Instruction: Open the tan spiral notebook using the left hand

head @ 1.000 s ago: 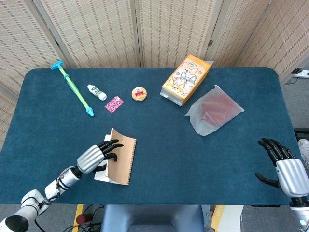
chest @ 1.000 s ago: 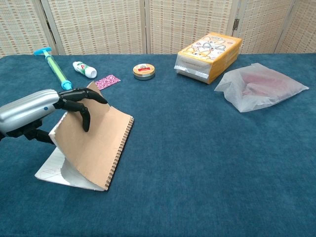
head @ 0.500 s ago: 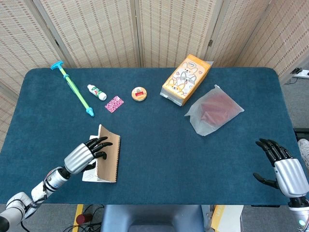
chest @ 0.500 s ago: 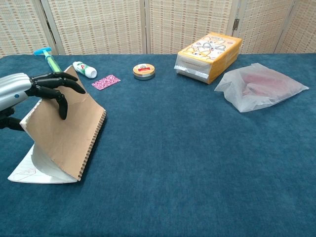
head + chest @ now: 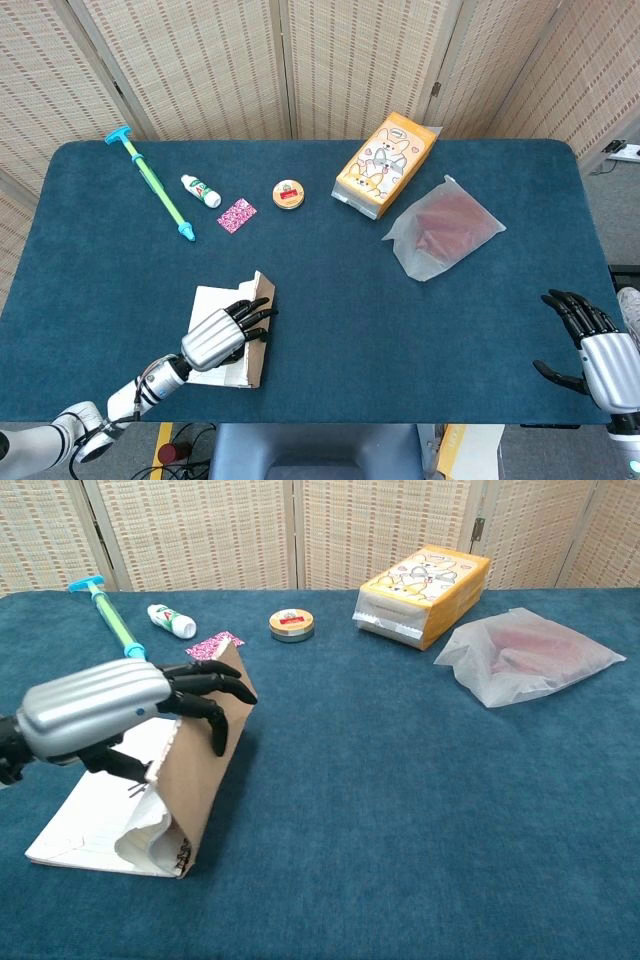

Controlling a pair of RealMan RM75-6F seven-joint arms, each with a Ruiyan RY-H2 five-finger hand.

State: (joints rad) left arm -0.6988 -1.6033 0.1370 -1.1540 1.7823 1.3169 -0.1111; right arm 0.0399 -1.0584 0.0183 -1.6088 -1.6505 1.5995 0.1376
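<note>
One hand, the left hand (image 5: 110,715), pinches the tan spiral notebook's cover (image 5: 205,755) nearly upright, exposing white pages so it can fold open; the right hand (image 5: 590,345) idles spread.

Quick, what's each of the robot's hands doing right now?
Left hand: holding the tan notebook's cover, lifted up off its pages.
Right hand: open, holding nothing, fingers apart at the table edge.
</note>
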